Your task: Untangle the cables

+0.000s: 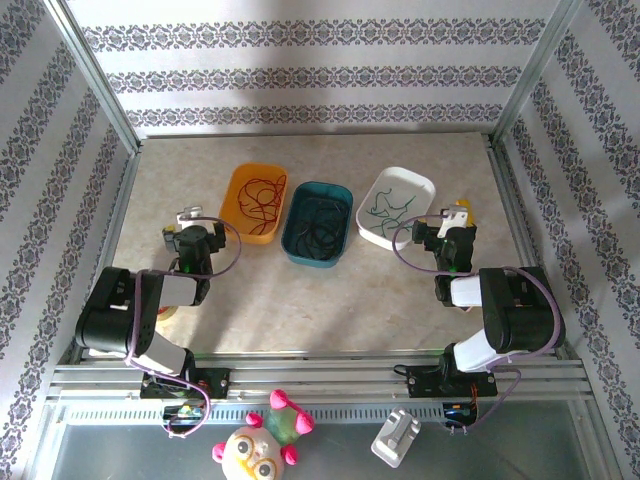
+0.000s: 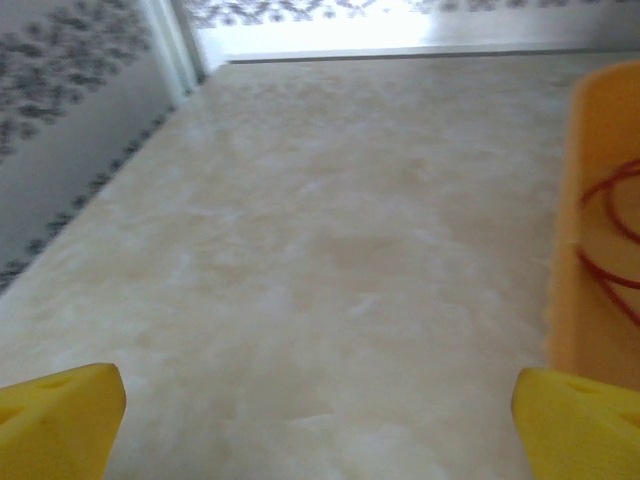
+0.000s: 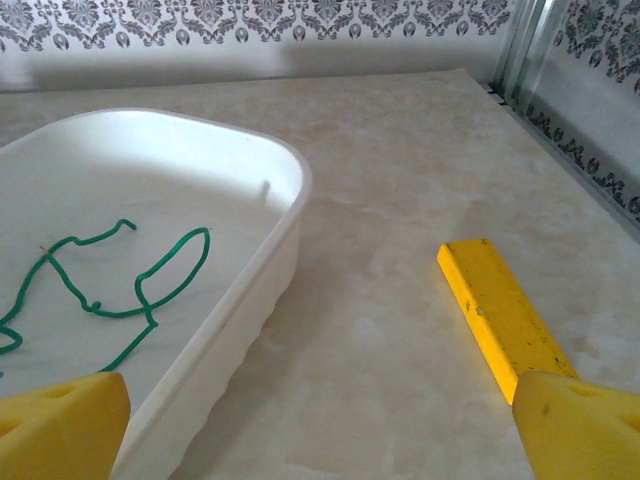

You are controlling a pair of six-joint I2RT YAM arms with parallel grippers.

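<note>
Looks done: red cable point(image 1: 262, 200) in orange tray point(image 1: 232, 190), black cable point(image 1: 318, 226) in teal tray point(image 1: 345, 200), green cable point(image 3: 112, 290) in white tray point(image 3: 285, 225). Jaws wide and empty on left gripper point(image 2: 320, 425) and right gripper point(image 3: 320, 425); next: probably just park.

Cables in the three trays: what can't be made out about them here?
- Black cable: top external view, too small and dark against the teal tray to trace.
- Red cable: left wrist view, cut off by the right edge.
- Green cable: right wrist view, cut off by the left edge.

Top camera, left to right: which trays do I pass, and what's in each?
Orange oval plastic tray holding red cable → teal plastic tray holding black cable → white plastic tray holding green cable.
</note>
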